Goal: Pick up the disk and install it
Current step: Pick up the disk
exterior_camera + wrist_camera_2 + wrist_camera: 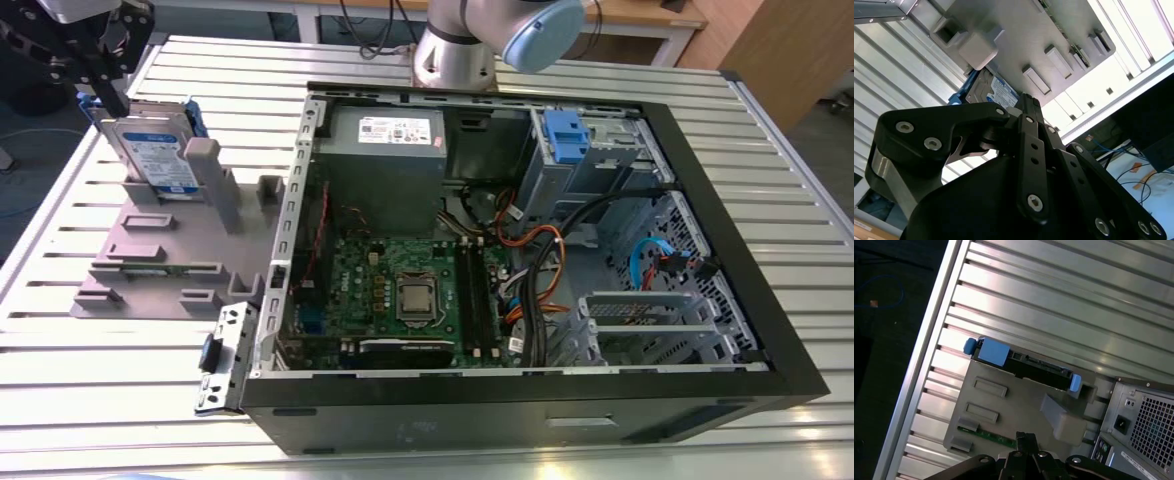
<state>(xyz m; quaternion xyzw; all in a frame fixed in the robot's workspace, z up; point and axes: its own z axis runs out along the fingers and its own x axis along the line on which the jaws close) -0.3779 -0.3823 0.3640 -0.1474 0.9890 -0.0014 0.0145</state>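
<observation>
The disk point(154, 150) is a silver drive with a white-and-blue label in a blue bracket. It stands upright on edge in the grey plastic stand point(147, 250) at the exterior view's left. My gripper point(104, 88) hangs just above the disk's far upper corner, close to its blue bracket. In the first wrist view the disk point(1024, 365) shows edge-on, with blue tabs at both ends, beyond the gripper point(1026, 439). In the second wrist view the disk point(999, 92) peeks out between the stand point(1019, 35) and the black gripper point(1028, 100).
An open computer case point(534, 385) lies on the slatted metal table point(107, 400), with its motherboard, power supply and cables exposed. A blue-clipped drive bay point(567, 135) sits in its far corner. The arm's base point(454, 60) stands behind the case.
</observation>
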